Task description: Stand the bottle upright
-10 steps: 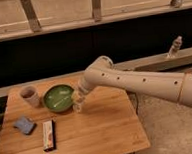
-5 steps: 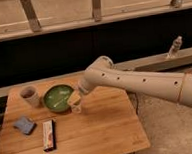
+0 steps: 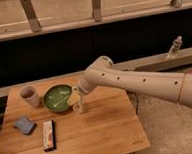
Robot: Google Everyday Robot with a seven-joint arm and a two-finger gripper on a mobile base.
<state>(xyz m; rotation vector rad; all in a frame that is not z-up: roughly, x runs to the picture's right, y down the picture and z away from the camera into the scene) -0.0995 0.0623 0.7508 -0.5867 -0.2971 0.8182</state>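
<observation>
The bottle (image 3: pixel 77 101) is small and clear, on the ledge at the far right, off the wooden table (image 3: pixel 104 133). From here its long axis looks near vertical, leaning slightly. My gripper (image 3: pixel 77 95) is far to its left, over the table, coming in from the upper right; I cannot tell how it is set. A cup (image 3: pixel 30 95), blue sponge (image 3: pixel 24 124) and snack packet (image 3: pixel 48 134) lie further left.

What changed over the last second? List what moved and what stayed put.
The claw stayed in place, next to the green bowl. The cup, blue cloth and snack bar stayed where they were.
</observation>
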